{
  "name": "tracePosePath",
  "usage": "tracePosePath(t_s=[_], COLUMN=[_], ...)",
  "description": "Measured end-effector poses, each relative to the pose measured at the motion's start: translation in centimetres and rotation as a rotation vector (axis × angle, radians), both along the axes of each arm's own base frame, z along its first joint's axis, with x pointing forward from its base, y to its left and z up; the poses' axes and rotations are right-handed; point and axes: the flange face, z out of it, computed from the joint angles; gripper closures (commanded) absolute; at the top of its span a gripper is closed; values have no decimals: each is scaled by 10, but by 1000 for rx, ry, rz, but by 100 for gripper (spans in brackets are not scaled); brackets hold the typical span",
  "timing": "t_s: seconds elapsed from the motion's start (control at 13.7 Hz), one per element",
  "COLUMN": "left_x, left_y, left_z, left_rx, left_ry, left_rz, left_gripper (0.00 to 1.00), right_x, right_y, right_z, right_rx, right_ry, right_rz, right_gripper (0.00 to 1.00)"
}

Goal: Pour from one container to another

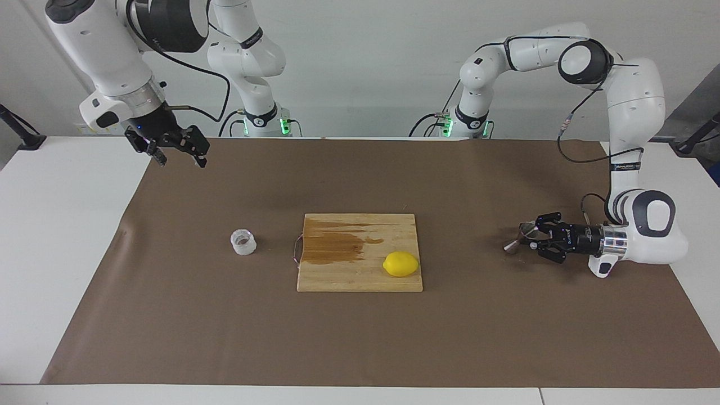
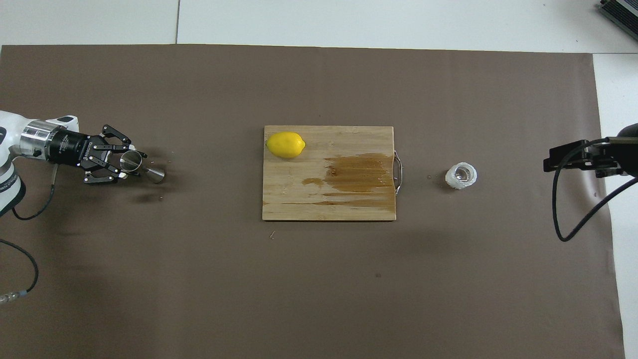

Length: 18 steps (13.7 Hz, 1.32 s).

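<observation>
Jigger (image 1: 520,237) leans tilted at the left arm's end of the bench (image 1: 56,225), on the brown paper, and our left pincer (image 1: 535,236) lies low and level with its fingertips closed on the jigger's upper cone. We judge we came in sideways because the narrow steel shape offers little to hold from above; the lean suggests the grip has tipped it, so its mouth no longer faces straight up.

Cup (image 1: 243,242), the vessel we are to pour from, stands upright near the right arm's end of the paper, just beside the handle edge of the board (image 1: 360,253), well apart from the jigger. A lemon (image 1: 400,264) rests by the board's corner toward the left arm, and a wet stain darkens the board toward the cup.

Our right pincer (image 1: 179,153) waits high over the paper's edge by its own base, spread wide and holding nothing. Nothing is poured yet; we would bring the two vessels together first.
</observation>
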Motion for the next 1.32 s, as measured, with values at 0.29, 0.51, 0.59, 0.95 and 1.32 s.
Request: tracePosePath(t_s=[0.29,0.51,0.59,0.95,1.32], left_x=[4,11,14,24,15], left_y=[-17,-45,-58,-170,-290], left_z=[13,33,41,86,97], left_rx=[-40,-94,-113,-139,-120], left_ry=[-13,-27,-34,-45,-32], left_rz=[-16,-32,-37,-47,15], left_gripper=[100,100,100,100,100], right_x=[0,0,0,0,0], right_y=[0,0,0,0,0], right_z=[0,0,0,0,0], right_rx=[0,0,0,0,0], right_ry=[0,0,0,0,0], right_rz=[0,0,0,0,0], right_gripper=[0,0,0,0,0])
